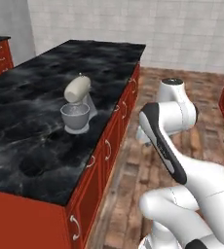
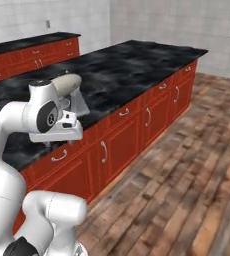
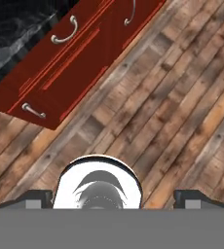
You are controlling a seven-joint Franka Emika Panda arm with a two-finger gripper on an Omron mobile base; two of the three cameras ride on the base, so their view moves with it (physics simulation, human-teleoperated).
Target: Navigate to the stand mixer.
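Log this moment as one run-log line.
phase: navigating | target: stand mixer on black island counter | arm: folded over wood floor beside red cabinets | gripper: state unclear

Stand mixer (image 2: 67, 85) being seen on black marble countertop (image 2: 132, 62) of red-cabinet island (image 2: 137, 125), its cream head partly being hidden behind white arm (image 2: 17, 130) rising at lower left. Wooden plank floor (image 2: 187, 170) being shown right of island. Second red cabinet run (image 2: 32, 57) being shown along white tiled wall (image 2: 152, 20) at upper left.
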